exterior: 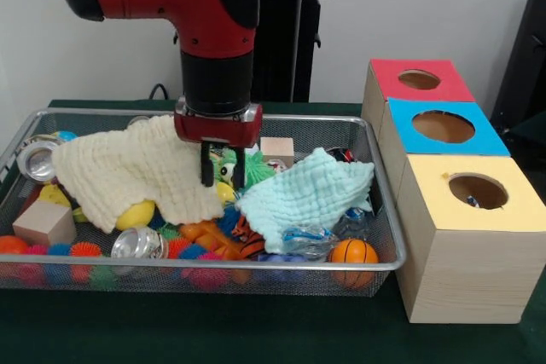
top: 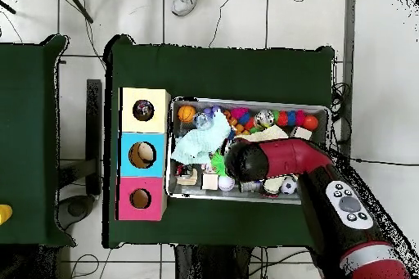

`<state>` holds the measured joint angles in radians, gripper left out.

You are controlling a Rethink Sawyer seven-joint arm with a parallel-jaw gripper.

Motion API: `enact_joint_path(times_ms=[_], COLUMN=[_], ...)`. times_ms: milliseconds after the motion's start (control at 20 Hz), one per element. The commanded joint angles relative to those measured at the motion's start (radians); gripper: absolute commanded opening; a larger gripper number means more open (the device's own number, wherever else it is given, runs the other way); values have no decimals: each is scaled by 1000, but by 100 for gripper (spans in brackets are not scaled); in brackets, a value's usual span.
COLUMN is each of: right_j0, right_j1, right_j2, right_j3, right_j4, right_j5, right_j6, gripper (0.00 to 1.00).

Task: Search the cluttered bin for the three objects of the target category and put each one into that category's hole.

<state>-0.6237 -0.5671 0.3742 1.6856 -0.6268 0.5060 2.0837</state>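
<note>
A wire mesh bin (exterior: 388,202) full of clutter is shown on a green-covered table (exterior: 256,330), with three wooden boxes lined up just beside one end of it. Each box is topped with a coloured panel and a round hole: a red box (exterior: 418,80), a blue box (exterior: 444,127) and a yellow box (exterior: 478,191), and something small and dark is glimpsed inside the yellow hole. The gripper (exterior: 223,178) is lowered into the middle of the bin, its two black fingers held slightly apart with nothing clamped between them, poised over a green spiky toy (exterior: 256,170) and a small yellow-and-white toy. A cream cloth (exterior: 128,168) is draped just beside the fingers on one side, and a mint cloth (exterior: 307,193) on the other. An orange ball (exterior: 353,252), a tiger-striped toy (exterior: 246,240), a yellow ball (exterior: 135,214), two wooden blocks, shiny metal tins and bright spiky balls are scattered around. Which category is wanted cannot be told from the scene, so the target objects are presumed to lie among or under this clutter. A fold of the cream cloth could be caught as the fingers close, dragging it up and spilling items, or a neighbouring toy could be pinched instead of the intended one.
</note>
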Motion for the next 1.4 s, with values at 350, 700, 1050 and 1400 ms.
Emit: enact_joint_path(times_ms=[350,700,1050,1400], right_j0=[-209,-294,-322,-262], right_j1=[16,71,68,51], right_j2=[233,250,265,215], right_j3=[80,20,14,26], right_j4=[-56,-175,-219,-232], right_j5=[50,90,82,-3], right_j6=[-376,-500,-535,-380], gripper=[0,0,0,100])
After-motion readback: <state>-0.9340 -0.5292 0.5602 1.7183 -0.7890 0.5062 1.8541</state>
